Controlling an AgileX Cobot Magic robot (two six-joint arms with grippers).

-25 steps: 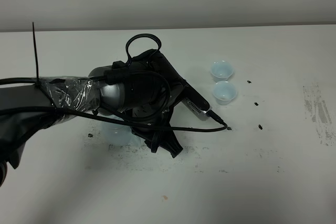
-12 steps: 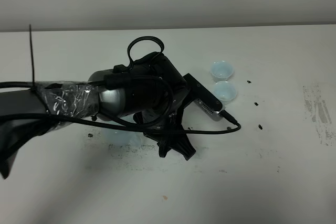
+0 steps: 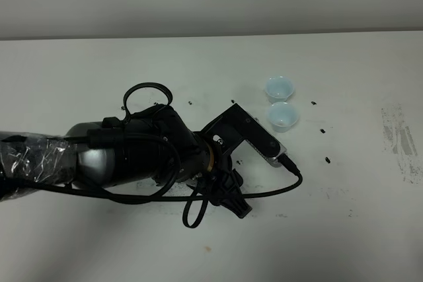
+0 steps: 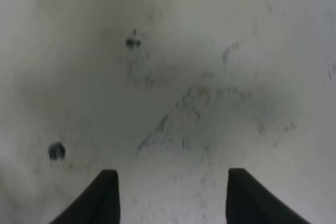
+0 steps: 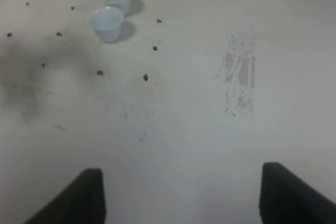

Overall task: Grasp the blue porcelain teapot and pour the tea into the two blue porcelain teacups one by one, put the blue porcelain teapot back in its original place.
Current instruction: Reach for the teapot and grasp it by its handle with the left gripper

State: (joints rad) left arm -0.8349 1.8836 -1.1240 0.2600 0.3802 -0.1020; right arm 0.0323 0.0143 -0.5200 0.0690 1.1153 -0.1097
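Right fingers (image 5: 79, 198): spread wide over bare counter (image 5: 173, 129) and holding nothing. They hang well short of the cups (image 5: 106, 23), probably parked to leave the other arm room.
Left fingers (image 4: 105, 203): parted, with only stained counter showing between them, so nothing is carried. In the high view they point down, low over the near middle of the counter.
Left arm (image 3: 132, 156): bulky and film-wrapped, it lies across the left half of the counter and hides whatever is beneath it.
Teapot: it shows in no view. It may be under the Left arm, but that cannot be told.
Near cup (image 3: 283, 115): upright, beyond and to the right of the Left fingers, clear of the arm.
Far cup (image 3: 279, 87): upright, just behind the Near cup. The pair are close enough for one pour to follow the other, and whether they hold anything cannot be told.
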